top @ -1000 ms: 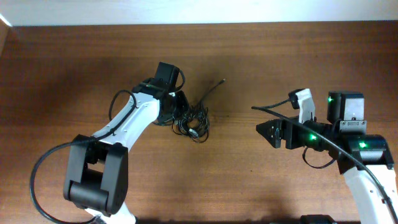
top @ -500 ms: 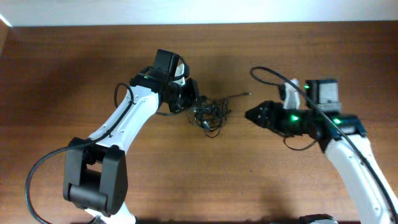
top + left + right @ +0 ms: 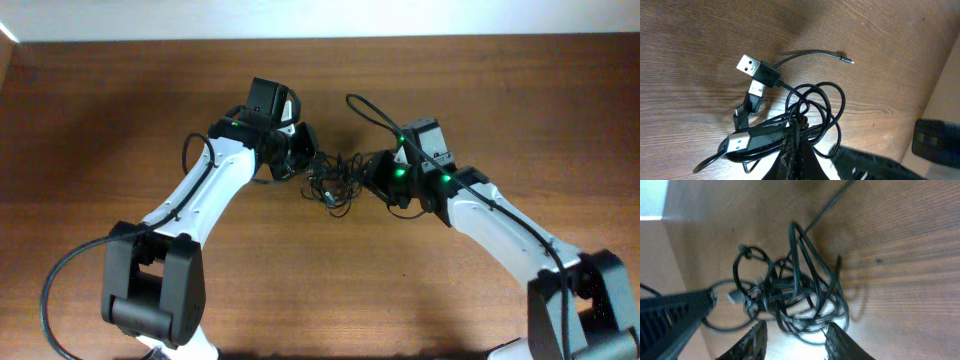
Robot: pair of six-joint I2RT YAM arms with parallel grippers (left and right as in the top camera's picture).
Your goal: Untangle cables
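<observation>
cables [image 3: 790,300] knotted in black loops, held above wooden table [image 3: 900,280] | one strand trailing toward top right | right gripper [image 3: 797,342] fingertips apart, flanking clump's near edge | left gripper [image 3: 675,315] dark, at clump's left side

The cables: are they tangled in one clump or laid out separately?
Tangled. In both wrist views the cables form one clump of overlapping loops, only plug ends sticking out.

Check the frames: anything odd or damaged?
Only the cables: one knotted clump held above the table, loops crossing, plugs jutting out at different angles. No damage or spill visible.
</observation>
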